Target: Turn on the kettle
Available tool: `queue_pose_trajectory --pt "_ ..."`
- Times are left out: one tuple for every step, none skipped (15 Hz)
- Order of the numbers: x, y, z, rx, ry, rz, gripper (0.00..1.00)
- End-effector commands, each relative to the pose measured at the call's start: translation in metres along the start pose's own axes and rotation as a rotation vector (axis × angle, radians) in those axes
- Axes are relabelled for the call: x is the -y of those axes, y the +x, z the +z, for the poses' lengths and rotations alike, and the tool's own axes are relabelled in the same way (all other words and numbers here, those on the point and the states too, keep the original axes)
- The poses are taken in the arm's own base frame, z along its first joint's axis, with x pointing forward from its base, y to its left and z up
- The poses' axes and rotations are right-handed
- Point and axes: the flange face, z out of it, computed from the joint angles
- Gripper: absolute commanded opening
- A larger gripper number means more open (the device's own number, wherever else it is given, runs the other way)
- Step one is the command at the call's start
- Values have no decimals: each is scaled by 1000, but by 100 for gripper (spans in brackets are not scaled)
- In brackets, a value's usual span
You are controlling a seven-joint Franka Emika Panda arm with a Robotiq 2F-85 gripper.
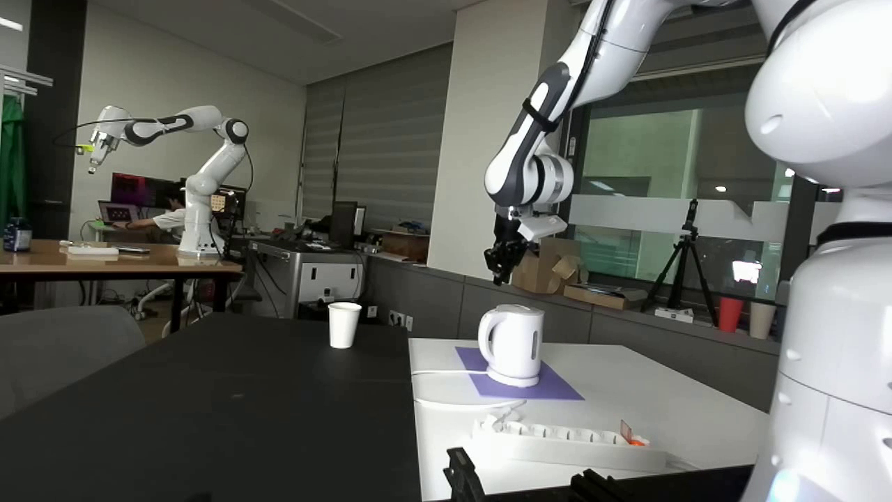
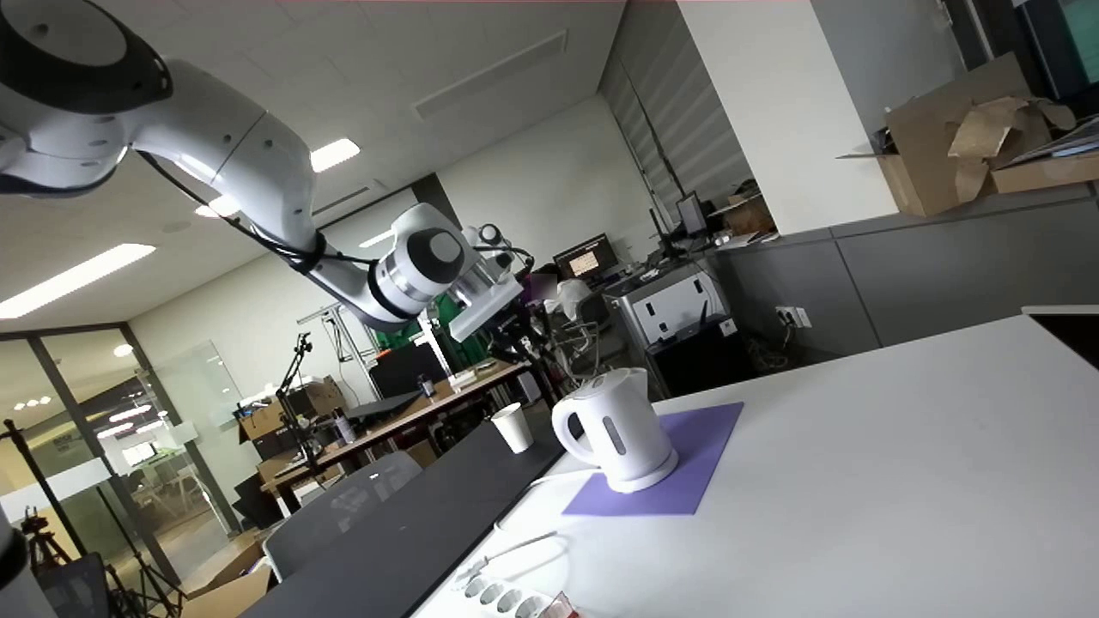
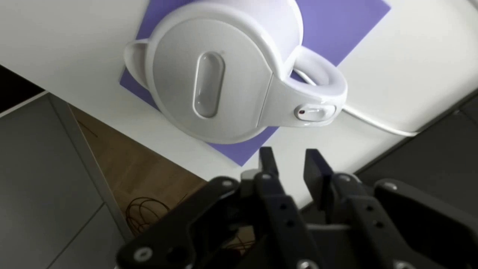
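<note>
Hovering higher than white kettle (image 1: 514,345), clear of it, with gripper (image 3: 289,152) released and fingertips (image 3: 315,166) spread. See kettle upright on purple sheet (image 2: 700,455), with switch (image 3: 315,112) atop handle (image 3: 338,87).

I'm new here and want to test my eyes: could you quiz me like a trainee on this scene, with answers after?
1. In the wrist view, which part of the kettle carries what looks like a switch?
2. The tabletop under the white cup is: A, white; B, black; C, purple.
3. True or false: the gripper, the black pincer tool, has its jaws apart.
Key: 1, the handle; 2, B; 3, true.
</note>
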Motion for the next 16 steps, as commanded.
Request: queue_pose_trajectory --pt "-10 0 -22 96 -6 1 59" --pt "-11 0 -26 118 -3 -1 67" --pt "-13 -1 -28 138 4 0 73" --pt "-15 -2 -30 155 11 1 80" --pt "-16 -2 -31 172 13 4 87" --pt "-18 -3 -32 187 15 7 93" --pt "-19 -3 -33 199 19 8 100" --pt "-20 -3 -32 211 23 10 100" --pt "-20 -4 -32 224 27 11 100" --pt "-21 -5 -31 240 32 17 100" --pt "-15 -8 -25 216 37 6 100" --pt "-16 -8 -25 225 39 7 100" --pt "-16 -8 -26 229 40 7 100" --pt "-16 -8 -26 230 41 8 100" --pt "-16 -8 -26 230 41 8 100" --pt "-16 -8 -26 230 41 8 100"
